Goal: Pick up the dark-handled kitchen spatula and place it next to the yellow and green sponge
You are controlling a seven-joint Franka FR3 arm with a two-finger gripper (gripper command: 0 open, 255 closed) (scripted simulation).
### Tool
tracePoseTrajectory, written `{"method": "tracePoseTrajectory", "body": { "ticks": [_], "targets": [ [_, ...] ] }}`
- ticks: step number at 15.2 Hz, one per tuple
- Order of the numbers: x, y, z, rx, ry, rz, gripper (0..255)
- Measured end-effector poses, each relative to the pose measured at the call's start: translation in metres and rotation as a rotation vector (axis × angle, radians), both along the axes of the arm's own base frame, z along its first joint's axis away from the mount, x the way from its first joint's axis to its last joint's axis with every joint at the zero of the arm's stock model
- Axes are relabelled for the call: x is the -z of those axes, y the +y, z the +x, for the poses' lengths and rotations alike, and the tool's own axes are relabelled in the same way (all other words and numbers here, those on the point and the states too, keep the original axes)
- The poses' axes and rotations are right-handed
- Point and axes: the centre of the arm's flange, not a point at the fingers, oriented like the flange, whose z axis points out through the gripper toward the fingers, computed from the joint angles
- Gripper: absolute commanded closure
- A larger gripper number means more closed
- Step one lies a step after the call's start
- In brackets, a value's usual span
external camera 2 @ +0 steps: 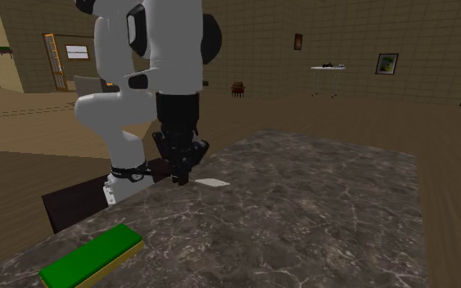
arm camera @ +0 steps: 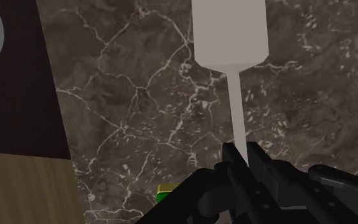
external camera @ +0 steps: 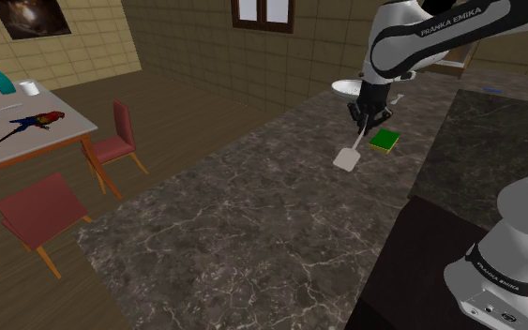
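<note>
**Spatula clasped by its stem, just beside the sponge**

In the shoulder view, a dining table (external camera: pixel 27 127) with red chairs stands on the left. Further right, on the dark marbled counter (external camera: pixel 252 225), is the spatula (external camera: pixel 347 158). It has a pale grey, flat, squarish blade with rounded shoulders, narrowing to a thin pale stem. The end effector (external camera: pixel 365 120) is closed on that stem, and the blade slants down towards the counter. Just right of it lies the sponge (external camera: pixel 384 141), green on top with a yellow edge.

In the wrist view, the black fingers swallow the stem, so the handle and its colour are hidden. The blade is cut off at the frame's edge, and only a yellow-green sliver of the sponge shows past the end effector. Whether the blade touches the counter cannot be told.
</note>
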Motion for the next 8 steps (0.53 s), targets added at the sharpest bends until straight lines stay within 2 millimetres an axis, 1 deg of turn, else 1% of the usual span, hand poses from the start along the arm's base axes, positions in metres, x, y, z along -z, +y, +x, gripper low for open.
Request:
{"method": "tracePoseTrajectory", "body": {
  "ticks": [2, 4, 8],
  "targets": [
    [-0.001, -0.028, -0.009, 0.000, 0.000, 0.000, 255],
    [0.000, -0.055, -0.008, 0.000, 0.000, 0.000, 255],
    [0.003, -0.106, -0.018, 0.000, 0.000, 0.000, 255]
  ]
}}
